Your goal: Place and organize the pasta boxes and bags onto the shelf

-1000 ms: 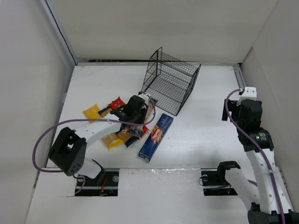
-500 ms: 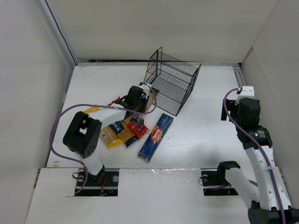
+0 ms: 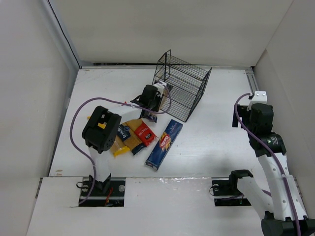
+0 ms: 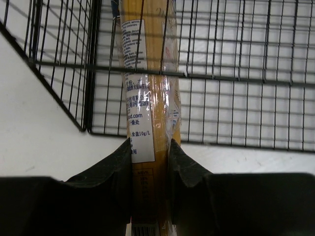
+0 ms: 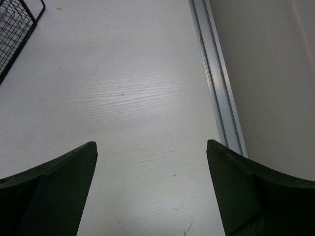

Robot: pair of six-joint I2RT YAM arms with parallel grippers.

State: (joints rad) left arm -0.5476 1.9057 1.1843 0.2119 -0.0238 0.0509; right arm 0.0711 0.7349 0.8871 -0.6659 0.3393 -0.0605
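Observation:
My left gripper (image 4: 150,147) is shut on the long clear spaghetti bag (image 4: 150,98), whose far end reaches into the open front of the black wire shelf (image 4: 236,73). In the top view the left gripper (image 3: 156,96) is at the shelf's (image 3: 182,88) near left corner and the bag is mostly hidden under the wrist. A long dark blue box (image 3: 164,143) lies in front of the shelf. A pile of yellow bags (image 3: 119,146) and a red package (image 3: 144,133) lies left of it. My right gripper (image 5: 151,147) is open and empty over bare table at the far right (image 3: 257,101).
The left arm's purple cable (image 3: 78,123) loops over the table's left side. A metal rail (image 5: 216,98) runs along the right wall just beside my right gripper. White walls close in the table on three sides.
My left gripper has moved from over the pile up and to the right to the shelf's mouth, carrying the spaghetti bag. The right arm has barely moved.

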